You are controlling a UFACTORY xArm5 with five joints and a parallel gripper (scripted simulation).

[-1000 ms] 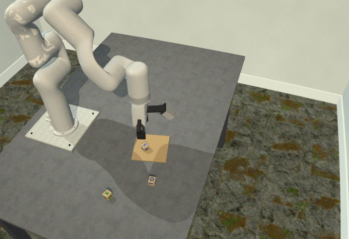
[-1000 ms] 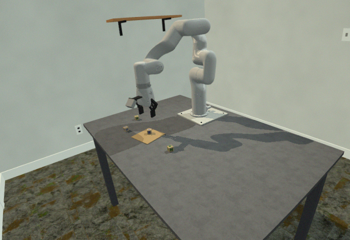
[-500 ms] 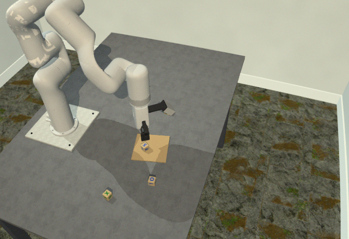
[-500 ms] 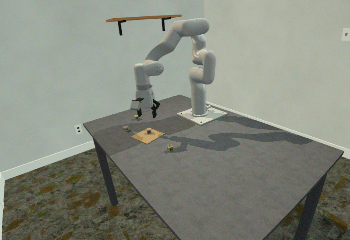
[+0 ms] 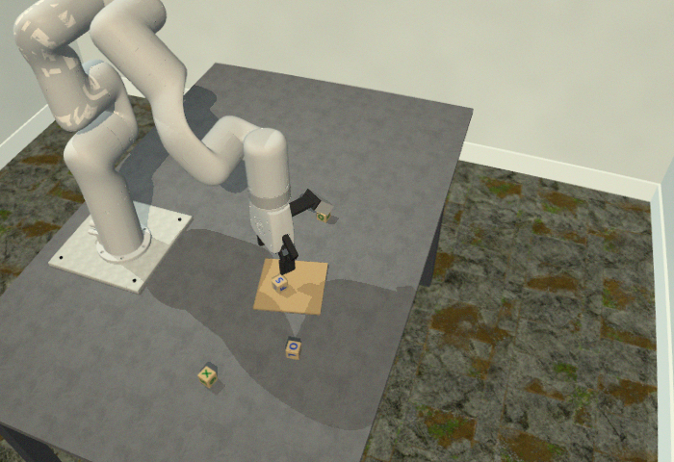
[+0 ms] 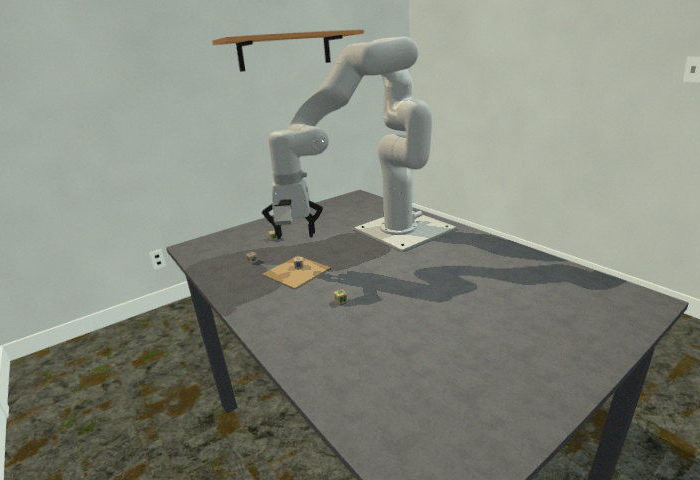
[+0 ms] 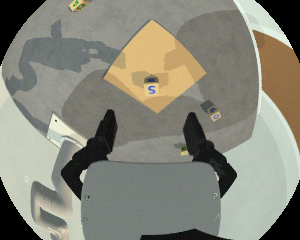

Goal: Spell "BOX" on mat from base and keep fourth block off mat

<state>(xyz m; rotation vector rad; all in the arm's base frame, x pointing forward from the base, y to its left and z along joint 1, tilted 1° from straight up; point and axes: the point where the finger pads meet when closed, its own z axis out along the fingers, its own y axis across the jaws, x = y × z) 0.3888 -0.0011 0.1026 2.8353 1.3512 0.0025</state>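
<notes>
The tan mat (image 5: 315, 273) (image 6: 294, 280) (image 7: 154, 45) lies flat on the table. A block with a blue S on top (image 5: 279, 282) (image 6: 298, 262) (image 7: 151, 89) stands on it, off centre towards the base. The block with a blue O on top (image 5: 293, 347) (image 6: 252, 258) (image 7: 214, 115) is off the mat. The green X block (image 5: 207, 375) (image 6: 272, 233) (image 7: 184, 150) is farther off on that side. A fourth block with green letters (image 5: 323, 216) (image 6: 340, 297) (image 7: 79, 5) stands off the opposite side; its top letter is unclear. My gripper (image 5: 273, 254) (image 6: 295, 234) (image 7: 151, 119) is open and empty, above the mat's base-side edge.
The grey table (image 5: 103, 375) (image 6: 447, 367) carries the robot's white base plate (image 5: 76, 261) (image 6: 436, 228) on the base side of the mat. My wrist camera sticks out sideways above the table, partly covering the fourth block in the top view. A wall shelf (image 6: 288, 37) is high behind.
</notes>
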